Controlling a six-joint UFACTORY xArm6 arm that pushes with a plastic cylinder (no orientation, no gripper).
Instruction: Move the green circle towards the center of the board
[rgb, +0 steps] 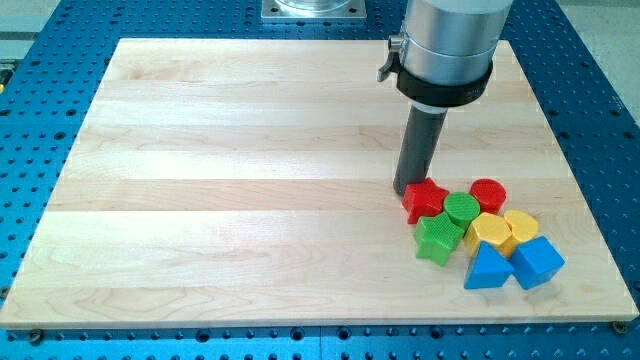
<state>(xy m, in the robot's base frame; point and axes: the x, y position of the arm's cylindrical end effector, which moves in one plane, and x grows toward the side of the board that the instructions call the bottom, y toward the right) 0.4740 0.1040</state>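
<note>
The green circle (461, 208) lies in a tight cluster of blocks at the view's lower right of the wooden board (230, 170). It touches a red star-like block (425, 198) on its left, a red circle (488, 193) at its upper right and a green star (438, 238) below it. My tip (405, 189) rests on the board at the upper left edge of the red star-like block, left of the green circle and about a block's width from it.
Also in the cluster are a yellow block (491, 231), a second yellow block (521, 224), a blue triangle (487, 268) and a blue cube-like block (537, 262). The board's right edge runs close by the cluster. A blue perforated table (600, 120) surrounds the board.
</note>
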